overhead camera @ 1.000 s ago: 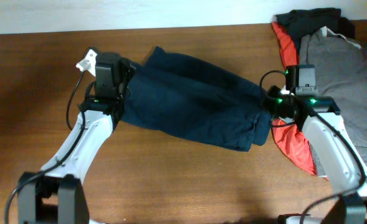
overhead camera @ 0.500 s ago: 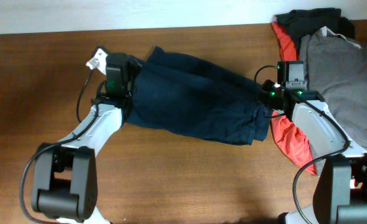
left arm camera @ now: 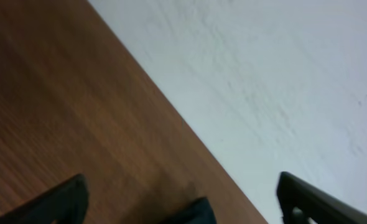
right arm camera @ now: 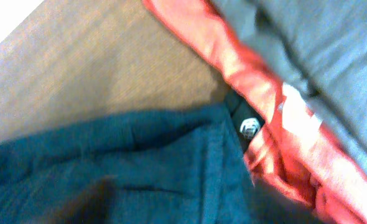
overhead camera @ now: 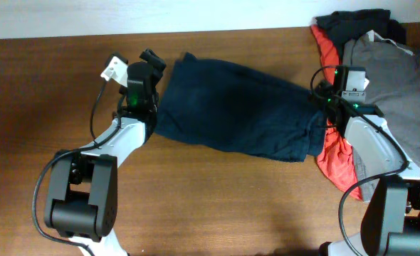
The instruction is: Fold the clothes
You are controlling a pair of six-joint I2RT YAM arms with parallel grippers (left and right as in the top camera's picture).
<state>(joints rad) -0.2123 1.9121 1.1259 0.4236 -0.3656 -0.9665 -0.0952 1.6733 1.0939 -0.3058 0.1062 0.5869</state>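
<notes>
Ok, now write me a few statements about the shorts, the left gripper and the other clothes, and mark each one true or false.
1. The navy shorts lie spread out on the wooden table. True.
2. The left gripper is clamped on the shorts. False: in the left wrist view its fingers stand wide apart with nothing between them.
3. A red-orange garment lies at the shorts' right end, with a grey garment partly over it. True.
4. The shorts are heaped on top of the grey garment. False: they lie on the table, and only their right end reaches the red-orange garment.
</notes>
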